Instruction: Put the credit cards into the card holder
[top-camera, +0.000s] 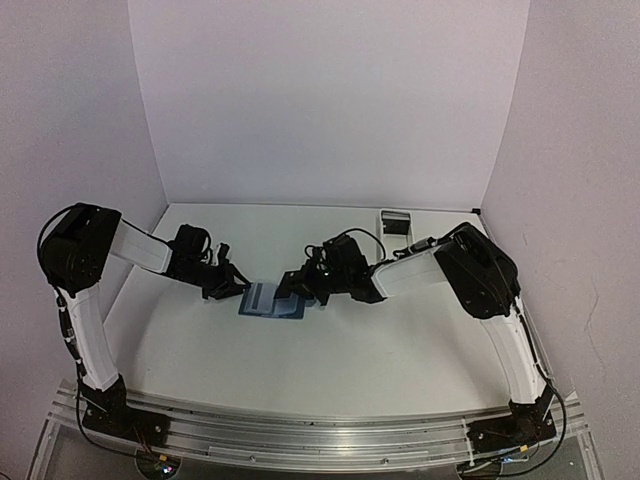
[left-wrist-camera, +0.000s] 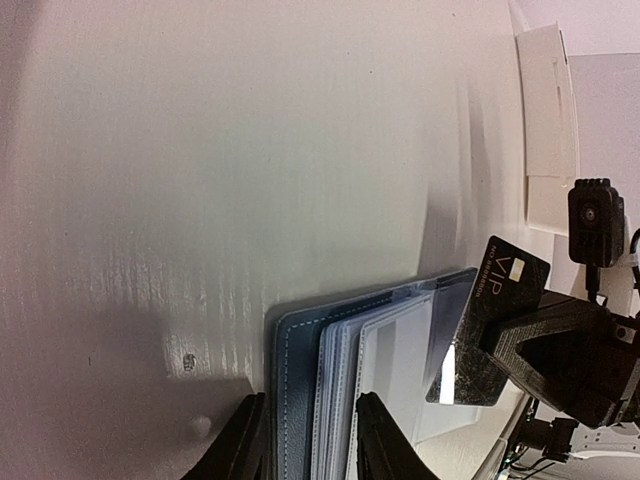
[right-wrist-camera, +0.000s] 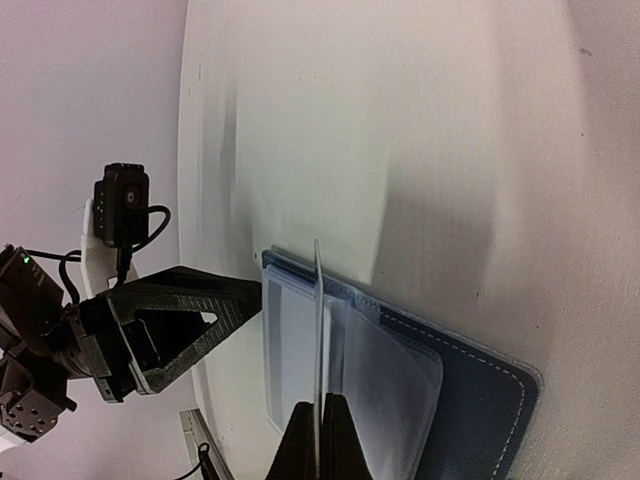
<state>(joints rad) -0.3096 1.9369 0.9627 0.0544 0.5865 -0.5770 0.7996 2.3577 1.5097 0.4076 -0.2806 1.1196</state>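
Observation:
The dark-blue card holder (top-camera: 272, 300) lies open on the table, its clear sleeves (left-wrist-camera: 385, 360) fanned out. My left gripper (left-wrist-camera: 310, 402) is part open around the card holder's near edge, one finger outside the blue cover (left-wrist-camera: 295, 370) and the other on the sleeves. My right gripper (right-wrist-camera: 318, 405) is shut on a black credit card marked VIP (left-wrist-camera: 495, 320). That card stands edge-on (right-wrist-camera: 318, 320) in the right wrist view, above the sleeves (right-wrist-camera: 390, 370). Its lower corner reaches the right-hand sleeve page. In the top view the right gripper (top-camera: 300, 285) sits at the holder's right edge.
A white tray (top-camera: 396, 222) stands at the back right near the wall, and it shows as a white box (left-wrist-camera: 545, 120) in the left wrist view. The two grippers are close together over the holder. White walls close the table on three sides.

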